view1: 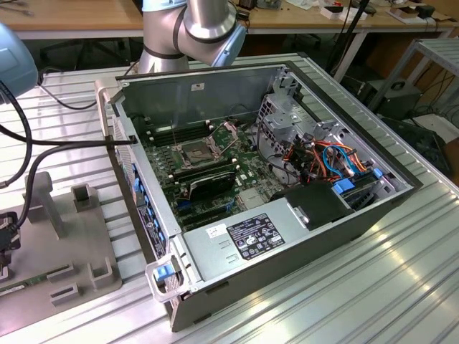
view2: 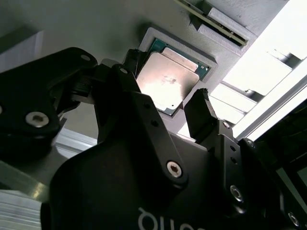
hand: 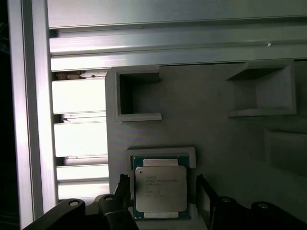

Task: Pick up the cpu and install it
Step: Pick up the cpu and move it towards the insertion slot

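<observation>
Bench (view1: 401,287) of ribbed aluminium carries everything. The computer case (view1: 215,93) lies on it, opened, board facing up. A grey fixture plate (view1: 86,236) lies just beside the case, on the exterior view's left, outside its wall.

Gripper (hand: 162,191) hangs over that plate, away from the case; jaws spread wide, holding nothing. In the first wrist view one of its fingers (hand: 204,191) stands on each side of the chip, and both seem clear of its edges.

Socket (view1: 195,152) sits inside the case, on the board near the back wall; its metal frame looks swung up and its bed vacant, though at this range I would not swear to it.

The cpu (hand: 159,189) lies flat, metal top up, in a shallow square recess of the plate, outside the case and well apart from the socket.

Progress, as I judge it: early; the gripper is lined up for the pick, but the grasp is not made, the chip not lifted, and carry and seating are all left to do.
</observation>
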Controlling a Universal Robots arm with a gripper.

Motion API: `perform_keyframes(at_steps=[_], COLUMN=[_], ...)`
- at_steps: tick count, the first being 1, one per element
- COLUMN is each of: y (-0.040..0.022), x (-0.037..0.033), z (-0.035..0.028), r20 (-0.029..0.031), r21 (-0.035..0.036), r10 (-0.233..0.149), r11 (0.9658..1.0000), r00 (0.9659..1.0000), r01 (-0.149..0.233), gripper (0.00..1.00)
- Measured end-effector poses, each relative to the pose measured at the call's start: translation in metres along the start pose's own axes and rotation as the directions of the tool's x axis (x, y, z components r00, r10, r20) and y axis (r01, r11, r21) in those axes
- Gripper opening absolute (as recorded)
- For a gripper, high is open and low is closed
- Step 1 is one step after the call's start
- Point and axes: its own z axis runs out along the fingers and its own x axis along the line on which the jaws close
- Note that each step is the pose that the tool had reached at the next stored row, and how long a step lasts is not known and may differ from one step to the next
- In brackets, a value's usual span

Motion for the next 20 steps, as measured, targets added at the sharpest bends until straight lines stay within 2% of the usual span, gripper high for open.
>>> perform_keyframes(at_steps=[5,9,17,20], y=[0.0001,0.0003,0.0029,0.0029], x=[-0.0001,0.0,0.0002,0.0002], z=[0.0012,0.0017,0.002,0.0028], r20=[-0.0001,-0.001,-0.0014,-0.0019], r21=[0.0,0.0,0.0001,0.0001], r10=[-0.001,-0.038,-0.049,-0.068], r11=[1.0,0.9993,0.9988,0.9977], r00=[1.0,0.9993,0.9988,0.9977], r01=[0.001,0.038,0.049,0.068], gripper=[0.66,0.66,0.66,0.66])
